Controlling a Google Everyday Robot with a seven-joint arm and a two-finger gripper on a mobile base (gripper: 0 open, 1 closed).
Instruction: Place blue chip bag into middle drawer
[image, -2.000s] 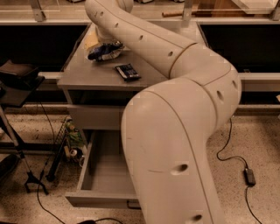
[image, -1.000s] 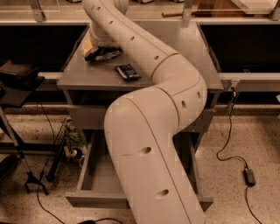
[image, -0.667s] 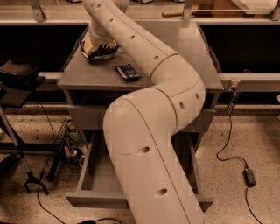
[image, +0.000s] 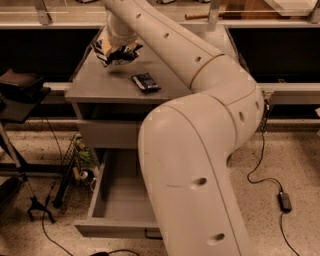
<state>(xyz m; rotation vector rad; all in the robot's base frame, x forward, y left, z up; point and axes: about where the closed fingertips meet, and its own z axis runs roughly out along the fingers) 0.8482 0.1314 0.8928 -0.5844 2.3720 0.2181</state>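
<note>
The blue chip bag, crumpled dark-blue foil with white patches, hangs a little above the grey cabinet top, with its shadow on the top below it. My gripper is shut on the bag from above, at the far left of the top. The middle drawer stands pulled open low in the cabinet, its grey inside bare; my arm covers its right part.
A small flat dark-blue packet lies on the cabinet top right of the bag. The shut upper drawer front is below the top. A black stand and cables are at the left. A power adapter lies on the floor at the right.
The gripper came down on the chip bag at the back left of the top, closed on it, and has lifted it slightly off the surface.
</note>
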